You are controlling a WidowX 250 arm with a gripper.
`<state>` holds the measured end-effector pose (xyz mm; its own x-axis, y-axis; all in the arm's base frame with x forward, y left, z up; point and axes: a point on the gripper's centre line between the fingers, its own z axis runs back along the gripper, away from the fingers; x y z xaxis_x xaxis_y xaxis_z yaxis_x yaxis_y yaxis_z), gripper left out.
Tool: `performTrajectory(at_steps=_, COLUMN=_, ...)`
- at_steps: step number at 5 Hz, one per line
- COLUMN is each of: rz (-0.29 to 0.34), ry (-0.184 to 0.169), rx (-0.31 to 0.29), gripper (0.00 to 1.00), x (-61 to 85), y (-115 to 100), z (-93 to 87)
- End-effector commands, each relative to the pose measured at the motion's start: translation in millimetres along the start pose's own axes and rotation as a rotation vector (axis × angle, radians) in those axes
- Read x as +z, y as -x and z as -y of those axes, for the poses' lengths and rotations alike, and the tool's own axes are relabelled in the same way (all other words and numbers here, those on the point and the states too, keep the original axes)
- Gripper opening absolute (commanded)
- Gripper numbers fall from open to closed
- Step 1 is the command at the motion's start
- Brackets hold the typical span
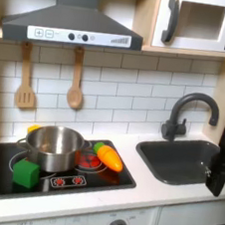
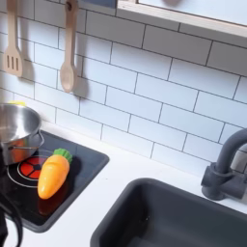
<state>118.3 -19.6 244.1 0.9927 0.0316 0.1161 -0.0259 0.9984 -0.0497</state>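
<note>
On white toy-kitchen tabletop (image 1: pixel 153 197), hovering at the right rim of the recessed dark grey plastic sink basin (image 1: pixel 173 165) in the first exterior view, black hand (image 1: pixel 220 171) with grip impossible to tell, judging basin rigid, fixed, slick, holdable only by its rim.

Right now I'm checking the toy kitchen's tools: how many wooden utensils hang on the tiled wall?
2: a slotted spatula on the first exterior view's left and a wooden spoon just right of it, both under the range hood.

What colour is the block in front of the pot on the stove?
Green: the block sits at the stove's front left corner, clearest in the first exterior view.
</note>
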Motion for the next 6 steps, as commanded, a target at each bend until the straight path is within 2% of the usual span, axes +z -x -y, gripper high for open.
performTrajectory(at_steps=1, rz=-0.003, ry=-0.002, rx=0.0, gripper=1.0, x=-0.4, y=0, z=-0.3)
performTrajectory(at_steps=2, rz=0.002, ry=0.012, rx=0.036, gripper=1.0, x=-1.5, y=-3, z=-6.9)
performTrajectory(at_steps=4, rz=-0.021, ry=0.012, rx=0.031, gripper=1.0, x=-7.1, y=-13, z=-10.1)
performTrajectory(at_steps=6, rz=-0.016, ry=0.044, rx=0.109, gripper=1.0, x=-11.5, y=-41, z=-20.4)
